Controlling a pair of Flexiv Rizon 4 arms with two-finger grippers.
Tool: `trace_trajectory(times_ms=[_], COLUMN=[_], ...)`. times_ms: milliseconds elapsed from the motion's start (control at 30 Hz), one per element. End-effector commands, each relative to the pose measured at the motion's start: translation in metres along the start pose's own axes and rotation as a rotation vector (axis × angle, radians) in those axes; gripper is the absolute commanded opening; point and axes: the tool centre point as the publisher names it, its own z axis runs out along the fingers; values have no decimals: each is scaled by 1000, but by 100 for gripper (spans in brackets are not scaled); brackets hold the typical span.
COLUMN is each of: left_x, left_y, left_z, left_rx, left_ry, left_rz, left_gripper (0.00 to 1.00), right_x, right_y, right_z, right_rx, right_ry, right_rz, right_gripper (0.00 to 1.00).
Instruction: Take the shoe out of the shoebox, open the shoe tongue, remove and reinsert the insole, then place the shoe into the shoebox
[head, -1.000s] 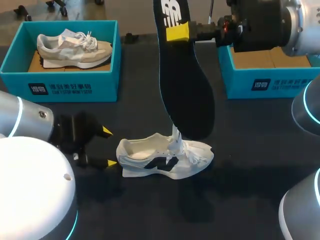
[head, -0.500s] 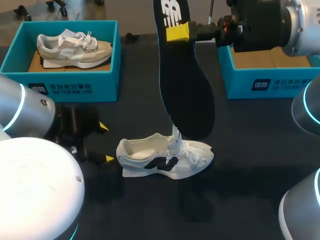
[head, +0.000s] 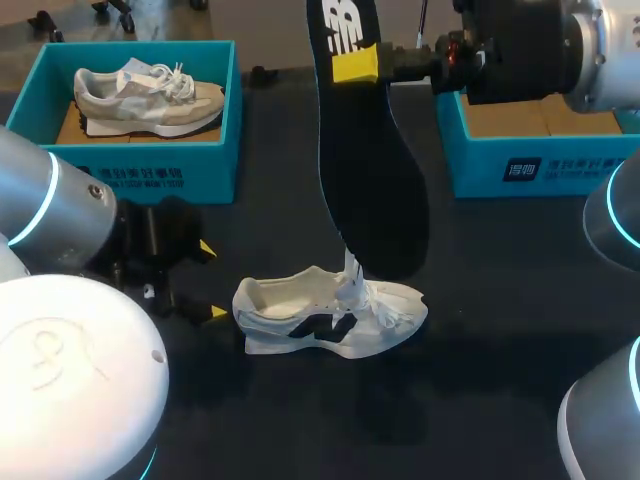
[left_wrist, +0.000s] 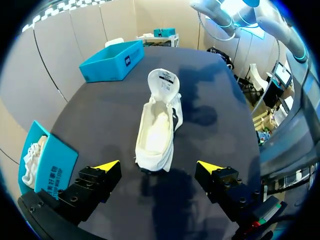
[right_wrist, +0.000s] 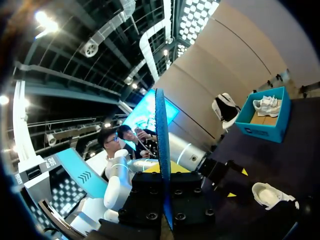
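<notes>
The white shoe (head: 330, 318) (left_wrist: 159, 127) stood on its sole near the middle of the dark table (head: 500, 300), out of any box. Its heel pointed toward my left side, its toe toward my right, and its tongue was lifted. The mouth of the shoe gaped pale, and I could see that nothing lay inside.

Its black insole (head: 365, 150) (right_wrist: 161, 150) hung above it, heel end up and toe end down by the tongue. Whether the lower end touched the shoe I could not tell. My right pincer (head: 355, 65) was clamped on the insole near its upper end, holding it high over the table between the two boxes.

My left pincer (head: 208, 287) (left_wrist: 158, 165) hung well above the table near the shoe's heel, spread wide and holding nothing. The heel lay just ahead of the gap, and neither yellow tip touched it.

Behind my left arm stood a teal shoebox (head: 150, 175) (left_wrist: 47, 167) with a beige shoe (head: 150, 98) lying in it. A second teal shoebox (head: 545, 165) (left_wrist: 112, 62) stood at the far right, behind my right arm.
</notes>
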Motion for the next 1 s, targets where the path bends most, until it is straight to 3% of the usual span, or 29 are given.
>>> trace_trajectory(times_ms=[33,400,633,1000], left_x=[2,1,-2,-9], left_y=[0,0,-1,-19], left_z=[0,-1,-4,-9], left_rx=[-3,-8,-51,-182], left_ry=[-4,-8,-7,-16], left_rz=[0,1,38,133], left_gripper=[100,100,100,100], right_x=[-1,-1,-1,-1], right_y=[0,0,0,0], right_z=[4,4,4,4], right_rx=[-1,-1,-1,-1], right_ry=[-2,-2,-2,-2], right_rz=[1,1,1,1], right_gripper=[0,0,0,0])
